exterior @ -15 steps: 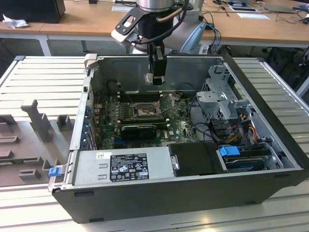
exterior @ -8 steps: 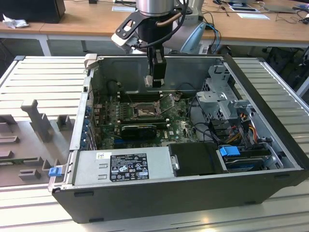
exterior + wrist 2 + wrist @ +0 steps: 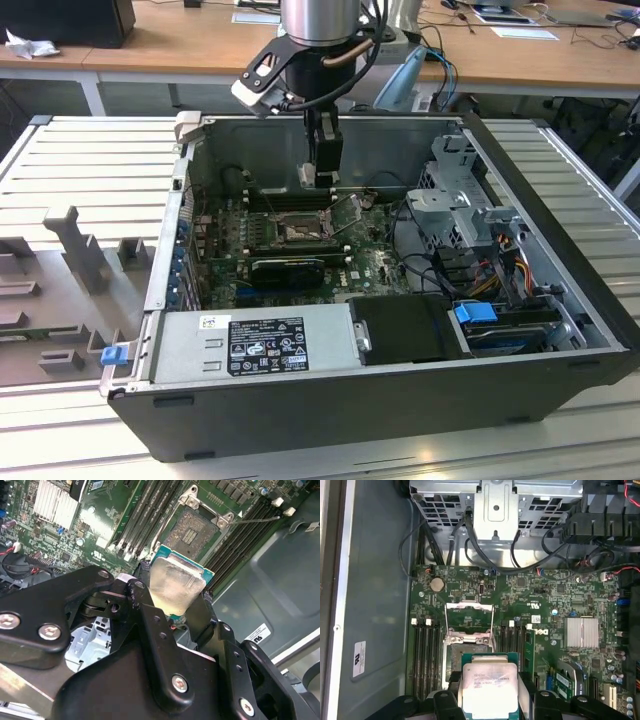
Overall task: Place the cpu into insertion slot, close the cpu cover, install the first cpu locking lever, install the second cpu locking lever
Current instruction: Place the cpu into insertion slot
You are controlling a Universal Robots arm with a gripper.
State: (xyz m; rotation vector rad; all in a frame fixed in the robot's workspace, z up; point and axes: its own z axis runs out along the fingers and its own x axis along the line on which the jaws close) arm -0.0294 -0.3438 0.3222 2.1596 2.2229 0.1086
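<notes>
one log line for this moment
gripper: shut on cpu | cpu: held up, not in insertion slot | cpu cover: open

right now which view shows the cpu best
The first wrist view: the cpu faces the camera squarely, held in the gripper. The second wrist view shows it tilted, partly hidden; the exterior view, too small to tell.

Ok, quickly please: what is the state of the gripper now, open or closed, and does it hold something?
Gripper: closed on the cpu, which is not yet in the insertion slot.
</notes>
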